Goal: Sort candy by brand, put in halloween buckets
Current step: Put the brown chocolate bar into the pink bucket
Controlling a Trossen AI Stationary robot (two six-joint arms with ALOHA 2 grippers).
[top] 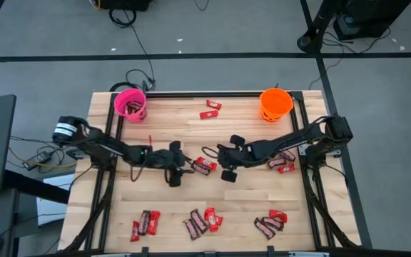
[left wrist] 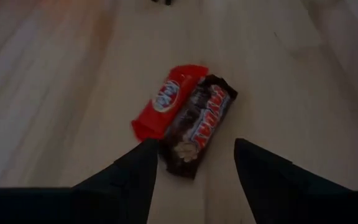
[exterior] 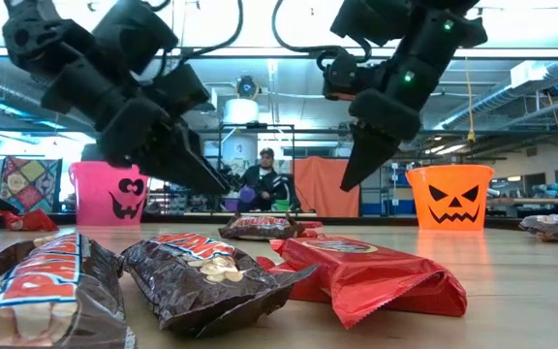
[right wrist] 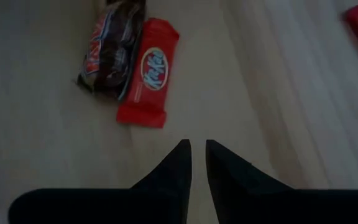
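In the high view, both hands are seen converged on a red-and-brown candy pair [top: 204, 166] at mid-table, the left hand [top: 180, 173] at 9 o'clock of it, the right hand [top: 223, 165] at 3 o'clock. In the left wrist view, open fingers [left wrist: 135, 171] are aimed at the brown bar [left wrist: 197, 127]; closing on it seems the next move. In the right wrist view, nearly shut, empty fingers [right wrist: 176, 165] are held short of the red bar [right wrist: 149, 71].

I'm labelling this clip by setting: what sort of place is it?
Probably a robotics lab or workshop: a wooden table framed by rails, cables trailing over grey floor, and exposed ceiling ducts above a seated person.
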